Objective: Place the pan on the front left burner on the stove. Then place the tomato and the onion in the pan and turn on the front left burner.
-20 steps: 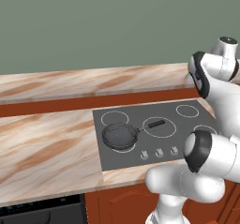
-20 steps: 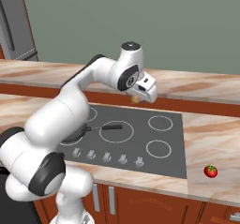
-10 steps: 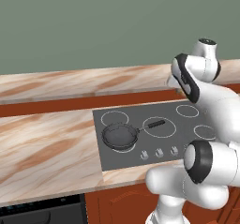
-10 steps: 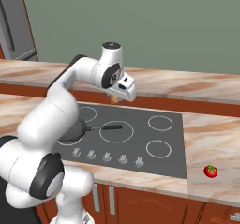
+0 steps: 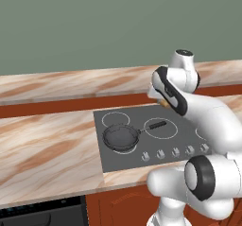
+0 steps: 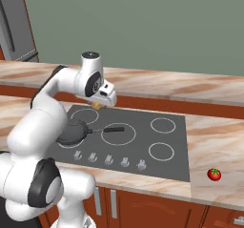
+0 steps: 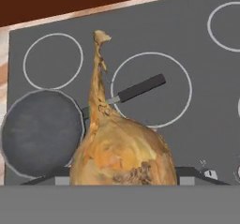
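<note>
Golden-brown onion is clamped in the tool above the stove, between its fingers; pan below.

My arm is glossy white, fat rounded links, dark grey-black rings at the joints. Big black disc on my lower joint. Round grey cap tops my wrist; just below it a boxy white hand block.
</note>
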Controlling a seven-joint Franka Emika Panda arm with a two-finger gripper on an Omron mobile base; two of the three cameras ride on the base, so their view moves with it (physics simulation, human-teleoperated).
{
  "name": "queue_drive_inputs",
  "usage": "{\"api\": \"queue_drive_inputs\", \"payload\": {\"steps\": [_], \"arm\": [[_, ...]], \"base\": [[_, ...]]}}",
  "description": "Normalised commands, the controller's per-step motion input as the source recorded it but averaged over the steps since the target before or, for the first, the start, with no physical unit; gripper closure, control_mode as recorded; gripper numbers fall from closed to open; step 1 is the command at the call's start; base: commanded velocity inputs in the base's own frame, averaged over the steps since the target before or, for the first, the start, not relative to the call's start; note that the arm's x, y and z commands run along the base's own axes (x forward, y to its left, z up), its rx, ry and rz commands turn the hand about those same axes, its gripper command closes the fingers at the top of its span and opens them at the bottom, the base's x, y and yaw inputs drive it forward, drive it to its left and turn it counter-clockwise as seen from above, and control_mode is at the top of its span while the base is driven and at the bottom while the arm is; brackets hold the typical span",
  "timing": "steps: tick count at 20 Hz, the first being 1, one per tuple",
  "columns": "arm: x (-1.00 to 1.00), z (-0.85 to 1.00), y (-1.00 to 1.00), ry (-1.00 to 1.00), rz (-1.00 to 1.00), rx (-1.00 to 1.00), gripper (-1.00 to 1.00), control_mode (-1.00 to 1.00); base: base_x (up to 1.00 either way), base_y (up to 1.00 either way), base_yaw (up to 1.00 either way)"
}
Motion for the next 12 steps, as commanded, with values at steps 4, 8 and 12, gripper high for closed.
{"api": "queue_drive_inputs", "payload": {"steps": [4, 8, 12], "arm": [[0.23, -0.10, 0.60, 0.07, 0.13, 0.00, 1.00, -1.00], [0.14, -0.13, 0.59, 0.06, 0.12, 0.00, 1.00, -1.00], [0.05, -0.25, 0.57, 0.09, 0.12, 0.00, 1.00, -1.00]], "base": [[0.00, 0.00, 0.00], [0.00, 0.00, 0.00], [0.00, 0.00, 0.00]]}}
